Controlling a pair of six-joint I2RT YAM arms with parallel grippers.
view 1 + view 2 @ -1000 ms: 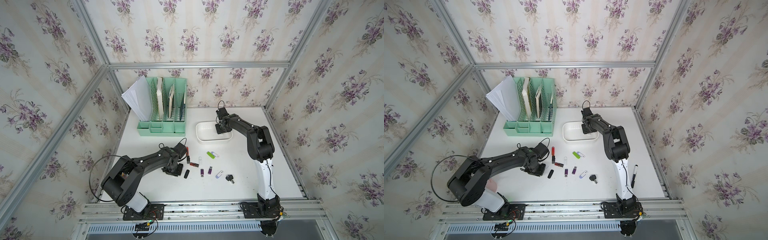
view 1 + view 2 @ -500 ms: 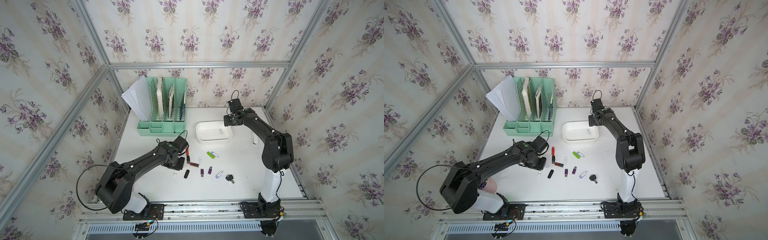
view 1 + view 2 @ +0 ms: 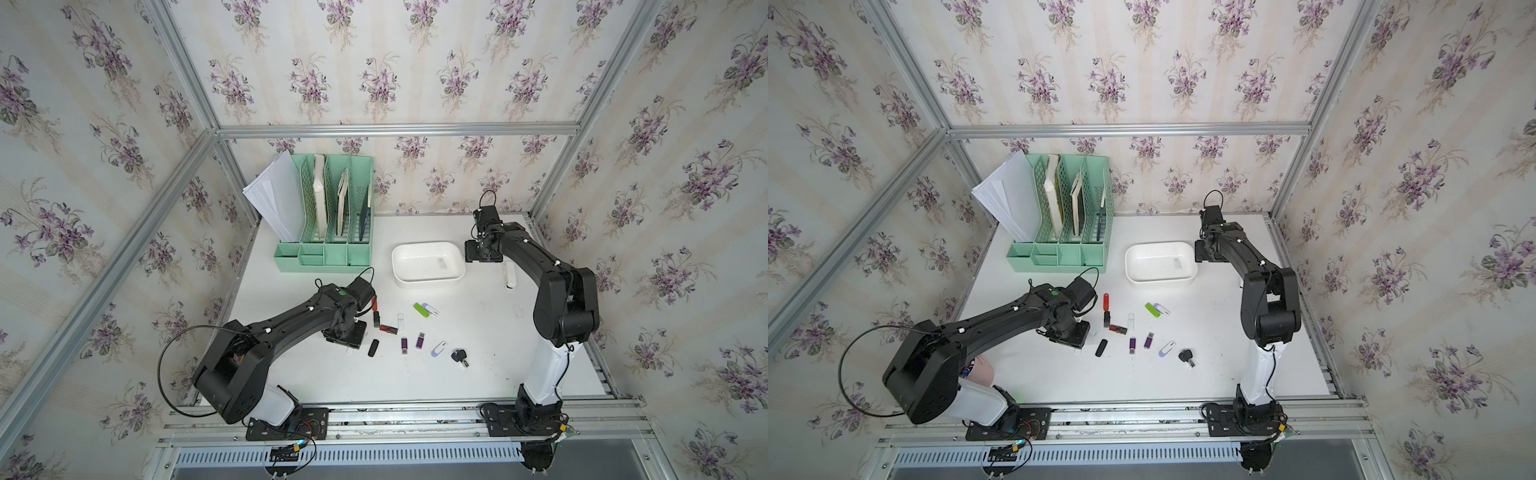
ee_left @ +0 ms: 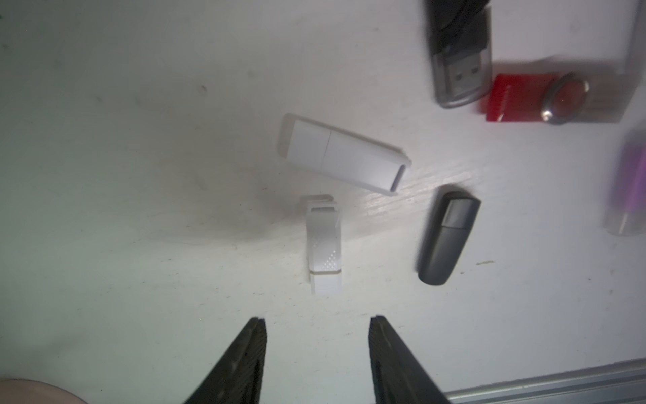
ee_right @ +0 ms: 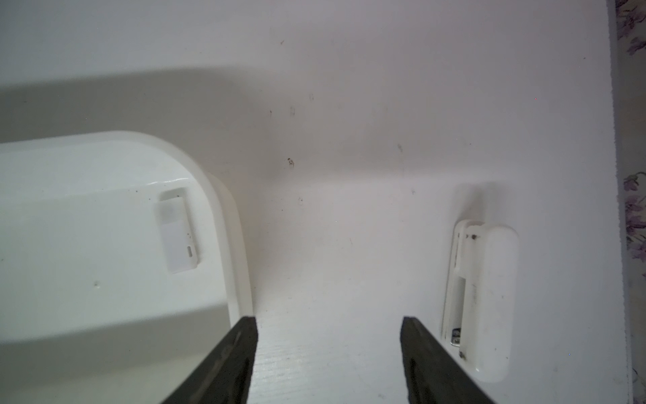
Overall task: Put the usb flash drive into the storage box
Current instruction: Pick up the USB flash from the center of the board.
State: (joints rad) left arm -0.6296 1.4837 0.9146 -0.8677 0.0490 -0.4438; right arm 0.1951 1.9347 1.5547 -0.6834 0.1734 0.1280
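The white storage box [image 3: 428, 283] [image 3: 1160, 281] stands at the back middle of the table, with one white usb flash drive [image 3: 441, 262] [image 5: 178, 238] lying in it. My right gripper [image 5: 328, 320] [image 3: 480, 251] is open and empty, low over bare table just right of the box's rim [image 5: 223, 210]. Several more flash drives lie in a loose cluster at the front middle. My left gripper [image 4: 317, 320] [image 3: 345, 337] hangs open at the cluster's left end, just short of a small white drive [image 4: 324, 245]. A larger white drive [image 4: 344, 159] lies beyond it and a dark grey one [image 4: 447, 238] beside it.
A mint-green file organizer [image 3: 328, 249] with papers stands at the back left. A white stick-shaped device [image 3: 510, 274] [image 5: 486, 307] lies right of the right gripper. Green [image 3: 422, 310], red [image 3: 1106, 301] and purple [image 3: 404, 345] drives and a black key [image 3: 459, 356] lie in the cluster.
The right arm has drawn back from over the box to its right side, and its jaws have widened. The left gripper's jaws have opened over the white drives.
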